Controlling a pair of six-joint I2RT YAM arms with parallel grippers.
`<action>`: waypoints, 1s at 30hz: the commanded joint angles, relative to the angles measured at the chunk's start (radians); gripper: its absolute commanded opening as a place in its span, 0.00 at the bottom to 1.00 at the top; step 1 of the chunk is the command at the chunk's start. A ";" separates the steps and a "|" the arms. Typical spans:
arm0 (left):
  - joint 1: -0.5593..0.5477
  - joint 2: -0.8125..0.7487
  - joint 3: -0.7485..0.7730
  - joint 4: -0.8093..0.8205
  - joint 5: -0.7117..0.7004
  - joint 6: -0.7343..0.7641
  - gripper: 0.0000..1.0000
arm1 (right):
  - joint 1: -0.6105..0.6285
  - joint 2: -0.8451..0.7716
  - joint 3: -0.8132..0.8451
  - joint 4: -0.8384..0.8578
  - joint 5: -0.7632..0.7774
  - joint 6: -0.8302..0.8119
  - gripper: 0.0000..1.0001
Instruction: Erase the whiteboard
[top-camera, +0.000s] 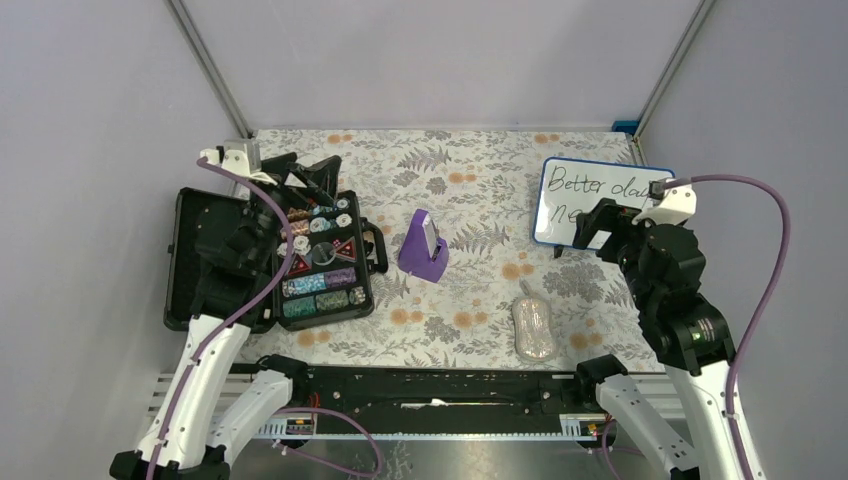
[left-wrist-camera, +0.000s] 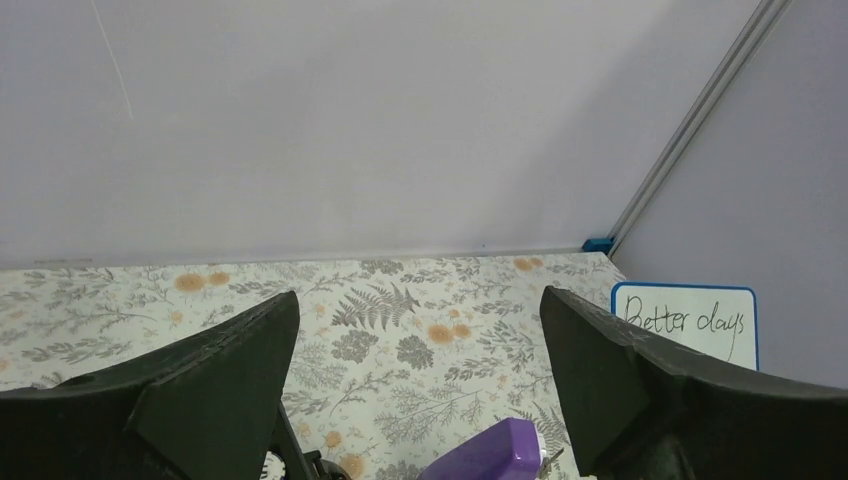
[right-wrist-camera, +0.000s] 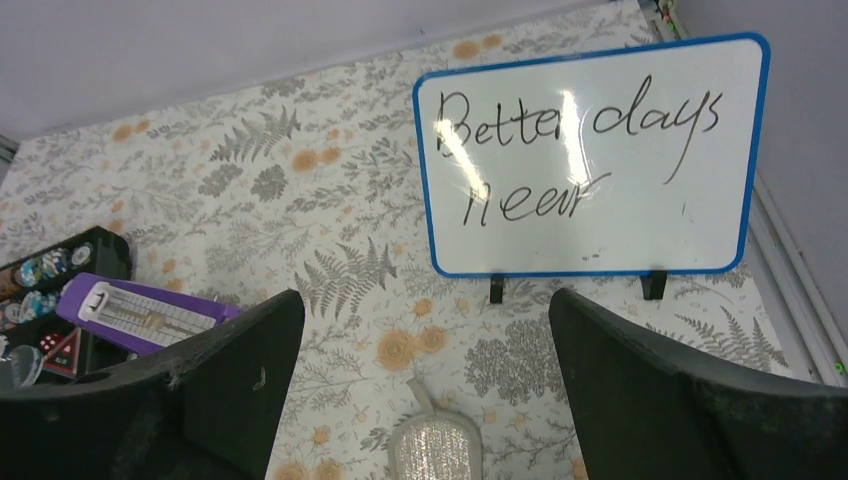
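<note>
The whiteboard (top-camera: 575, 190) has a blue frame and stands on two black feet at the far right, with "Better days near" handwritten on it. It fills the upper right wrist view (right-wrist-camera: 600, 200) and shows at the right edge of the left wrist view (left-wrist-camera: 700, 325). A silvery grey eraser pad (top-camera: 533, 328) lies flat on the cloth in front of the board and shows in the right wrist view (right-wrist-camera: 435, 452). My right gripper (top-camera: 592, 228) (right-wrist-camera: 425, 310) is open and empty, raised just in front of the board. My left gripper (top-camera: 310, 175) (left-wrist-camera: 420, 310) is open and empty above the black case's far edge.
A purple metronome (top-camera: 424, 245) (right-wrist-camera: 140, 312) (left-wrist-camera: 495, 455) stands mid-table. An open black case (top-camera: 205, 255) with chips and dice sits at the left. The floral cloth (top-camera: 470, 165) covers the table. Grey walls close in the back and sides.
</note>
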 joint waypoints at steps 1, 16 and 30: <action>0.002 0.016 -0.001 0.056 0.035 -0.017 0.99 | -0.005 0.039 -0.026 -0.013 0.014 0.037 0.99; 0.002 0.053 -0.016 0.023 0.032 -0.006 0.99 | -0.004 0.211 -0.156 0.022 -0.140 0.142 0.99; -0.002 0.020 -0.027 0.017 0.064 -0.033 0.99 | -0.004 0.299 -0.407 0.014 -0.407 0.393 0.99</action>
